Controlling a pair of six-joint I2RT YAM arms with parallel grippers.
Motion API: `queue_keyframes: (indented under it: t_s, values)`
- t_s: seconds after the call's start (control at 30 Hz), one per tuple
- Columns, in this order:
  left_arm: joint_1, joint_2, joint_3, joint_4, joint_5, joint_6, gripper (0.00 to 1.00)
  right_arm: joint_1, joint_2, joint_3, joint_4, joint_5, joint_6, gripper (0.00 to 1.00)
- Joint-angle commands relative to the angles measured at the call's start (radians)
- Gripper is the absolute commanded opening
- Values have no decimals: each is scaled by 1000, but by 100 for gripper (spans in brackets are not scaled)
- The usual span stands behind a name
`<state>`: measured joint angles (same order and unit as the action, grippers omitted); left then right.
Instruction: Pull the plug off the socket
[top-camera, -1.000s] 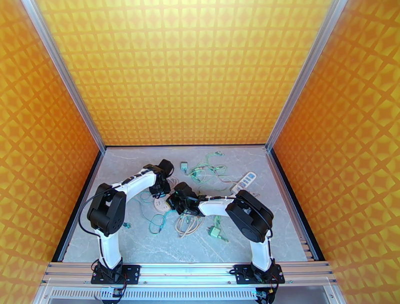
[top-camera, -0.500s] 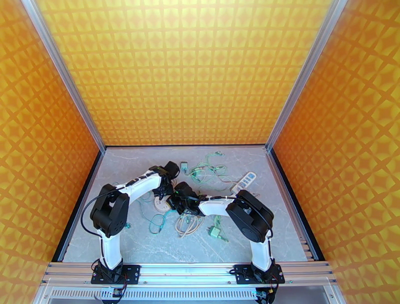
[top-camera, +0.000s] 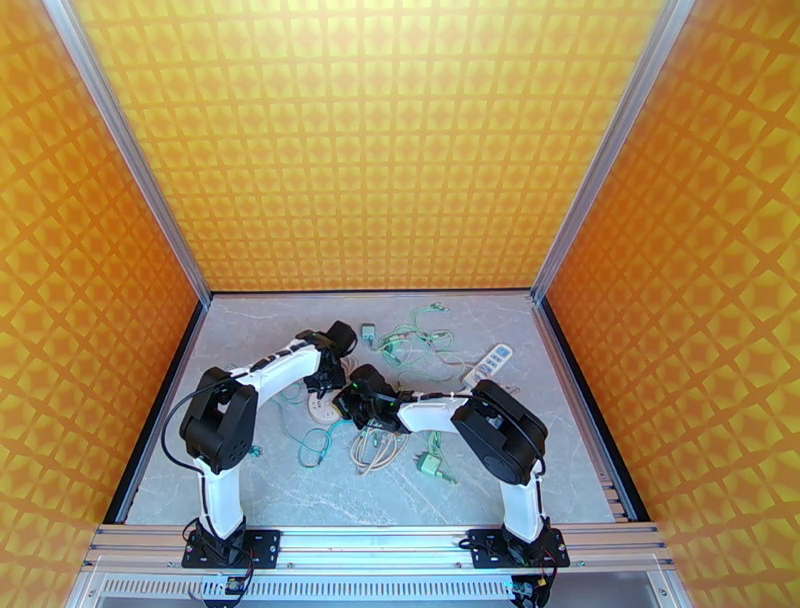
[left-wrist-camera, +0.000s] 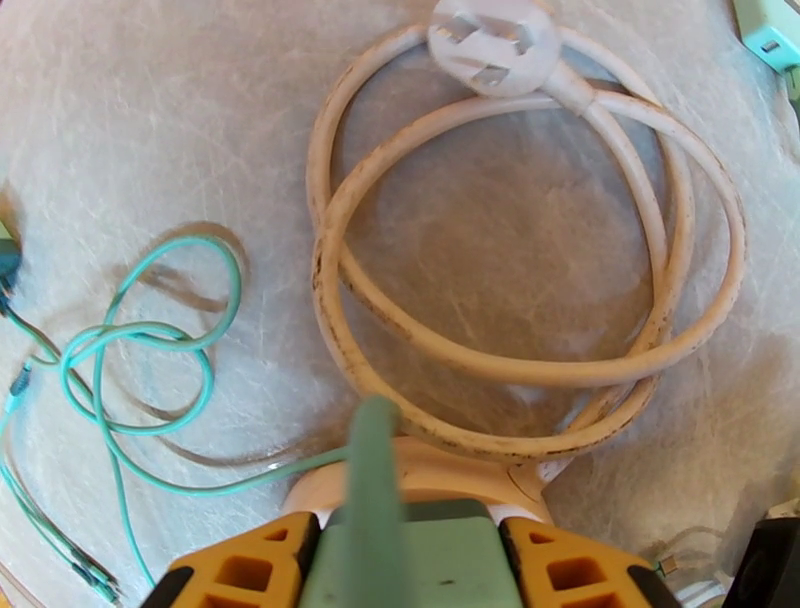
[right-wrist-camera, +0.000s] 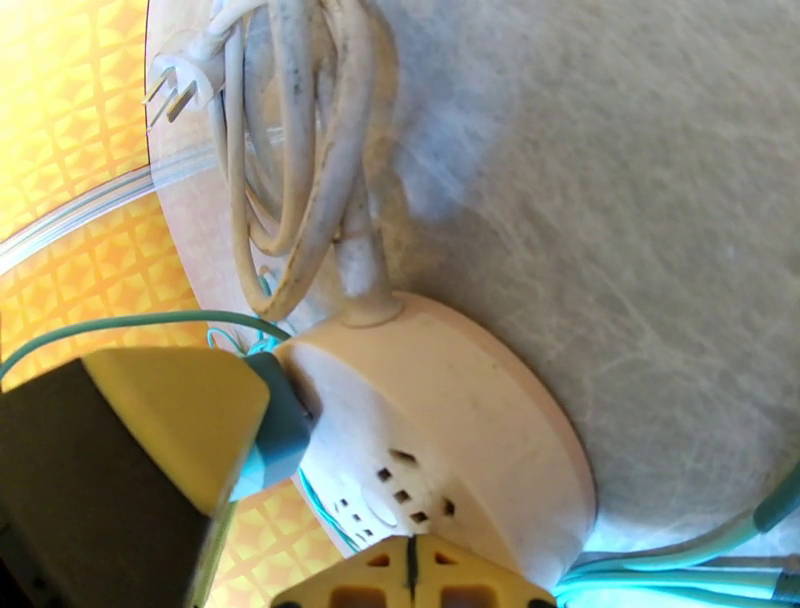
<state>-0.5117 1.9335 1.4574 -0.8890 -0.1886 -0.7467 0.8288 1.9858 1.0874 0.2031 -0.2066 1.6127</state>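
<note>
Left fingers (left-wrist-camera: 240, 570), partly closed, grip the green plug (left-wrist-camera: 410, 560), seemingly not yet out of the round socket (right-wrist-camera: 450, 420) near the middle of the counter (top-camera: 250, 490); right fingers (right-wrist-camera: 455, 580), fully shut, rest against the socket; the pull remains.

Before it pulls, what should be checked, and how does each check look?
1. Left jaws shut on plug: ok.
2. Right jaws shut, tips on socket: ok.
3. Right jaws pressing hard enough to hold it down: cannot tell.
4. White cord clear of plug: ok.
5. Green wire slack, in loose loops: ok.
6. Plug out of socket: not ok, not yet.
</note>
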Motion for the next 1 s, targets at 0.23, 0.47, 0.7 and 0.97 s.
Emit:
queue_keyframes:
  t_s: [0.23, 0.47, 0.7, 0.97]
  values:
    - [80, -106, -57, 81, 169, -57, 10, -3, 97, -38, -251, 9, 9, 0]
    - [18, -27, 44, -36, 19, 25, 10, -3, 106, -12, -290, 7, -13, 0]
    - [-43, 23, 128, -93, -80, 73, 10, -4, 110, 6, -315, 3, -24, 0]
    - [-25, 11, 160, -118, -81, 96, 12, -4, 104, -4, -314, 8, -23, 0]
